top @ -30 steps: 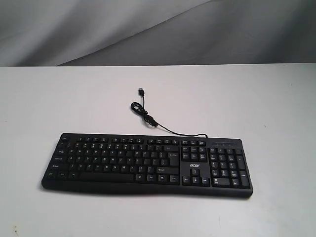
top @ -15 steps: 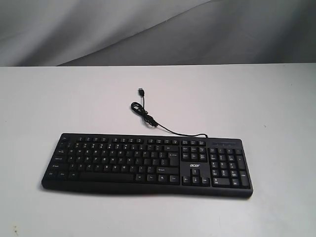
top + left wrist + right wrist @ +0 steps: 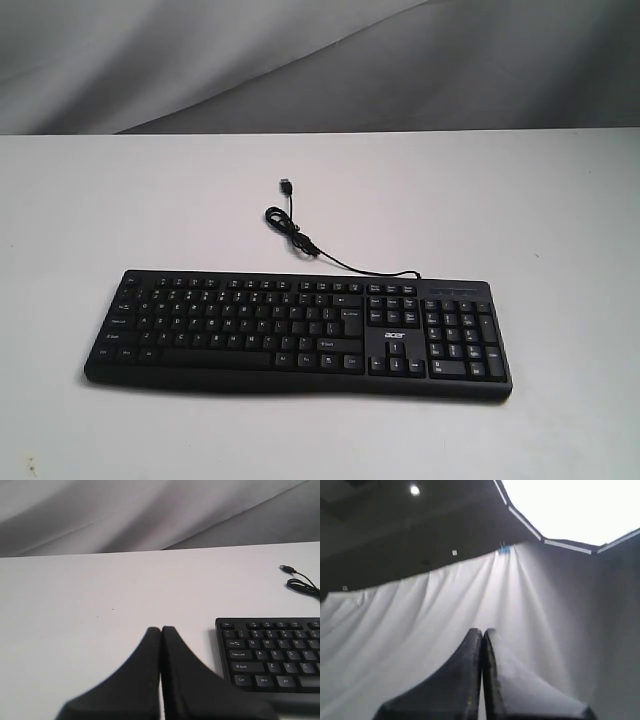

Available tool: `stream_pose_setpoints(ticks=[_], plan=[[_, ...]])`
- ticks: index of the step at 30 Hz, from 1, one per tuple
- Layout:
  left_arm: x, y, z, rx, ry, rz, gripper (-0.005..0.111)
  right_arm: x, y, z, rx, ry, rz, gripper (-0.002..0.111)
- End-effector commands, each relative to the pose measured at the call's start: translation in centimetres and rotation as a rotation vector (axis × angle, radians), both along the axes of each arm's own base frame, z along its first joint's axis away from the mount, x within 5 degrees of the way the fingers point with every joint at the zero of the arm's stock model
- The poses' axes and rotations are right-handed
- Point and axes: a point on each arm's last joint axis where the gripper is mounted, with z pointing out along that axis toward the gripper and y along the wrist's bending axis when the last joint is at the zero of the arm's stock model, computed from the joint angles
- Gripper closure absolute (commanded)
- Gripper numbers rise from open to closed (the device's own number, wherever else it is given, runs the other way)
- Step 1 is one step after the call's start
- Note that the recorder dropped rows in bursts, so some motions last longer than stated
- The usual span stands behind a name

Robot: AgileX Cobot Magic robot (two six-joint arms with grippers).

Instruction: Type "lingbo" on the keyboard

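Observation:
The black keyboard (image 3: 298, 333) lies flat on the white table, number pad at its right end, white "acer" logo above the arrow keys. Its thin black cable (image 3: 310, 245) curls away behind it to a loose USB plug (image 3: 286, 186). Neither arm shows in the exterior view. In the left wrist view my left gripper (image 3: 161, 629) is shut and empty, hovering beside the keyboard's (image 3: 272, 652) Esc/Ctrl end. My right gripper (image 3: 482, 631) is also shut and empty, pointed up at a white curtain, with no keyboard in its view.
The white table (image 3: 120, 210) extends around the keyboard on all sides. A grey draped backdrop (image 3: 300, 60) hangs behind the table's far edge. In the right wrist view a white curtain (image 3: 420, 620) and a dark ceiling with a lamp (image 3: 414, 489) appear.

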Motion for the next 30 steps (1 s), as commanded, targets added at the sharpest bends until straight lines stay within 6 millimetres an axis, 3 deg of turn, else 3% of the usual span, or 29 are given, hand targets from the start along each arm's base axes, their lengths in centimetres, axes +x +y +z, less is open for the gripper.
stream_pose_setpoints(ticks=[1, 4, 6, 10, 14, 18, 21, 25, 26, 30], plan=[[0.1, 0.0, -0.2, -0.006, 0.005, -0.001, 0.106, 7.4, -0.4, 4.2, -0.089, 0.346, -0.081, 0.108], [0.1, 0.0, -0.2, -0.006, 0.005, -0.001, 0.106, 13.2, -0.6, 5.1, -0.152, 0.553, -0.149, 0.108], [0.1, 0.0, -0.2, -0.006, 0.005, -0.001, 0.106, 16.8, -0.2, 4.5, -0.225, 0.716, -0.191, 0.108], [0.1, 0.0, -0.2, -0.006, 0.005, -0.001, 0.106, 23.2, 2.3, 1.3, -0.491, 1.054, -0.163, 0.108], [0.1, 0.0, -0.2, -0.006, 0.005, -0.001, 0.106, 27.3, 6.5, -4.0, -0.773, 1.246, 0.165, 0.108], [0.1, 0.0, -0.2, -0.006, 0.005, -0.001, 0.106, 28.6, 11.5, -9.1, -0.898, 1.215, 0.609, 0.108], [0.1, 0.0, -0.2, -0.006, 0.005, -0.001, 0.106, 28.5, 15.3, -12.1, -0.957, 1.162, 0.823, 0.108], [0.1, 0.0, -0.2, -0.006, 0.005, -0.001, 0.106, 27.4, 20.3, -15.5, -1.079, 1.100, 0.952, 0.108], [0.1, 0.0, -0.2, -0.006, 0.005, -0.001, 0.106, 26.8, 22.3, -17.1, -1.147, 1.080, 0.945, 0.108], [0.1, 0.0, -0.2, -0.006, 0.005, -0.001, 0.106, 25.6, 25.2, -19.6, -1.229, 1.062, 0.965, 0.108]])
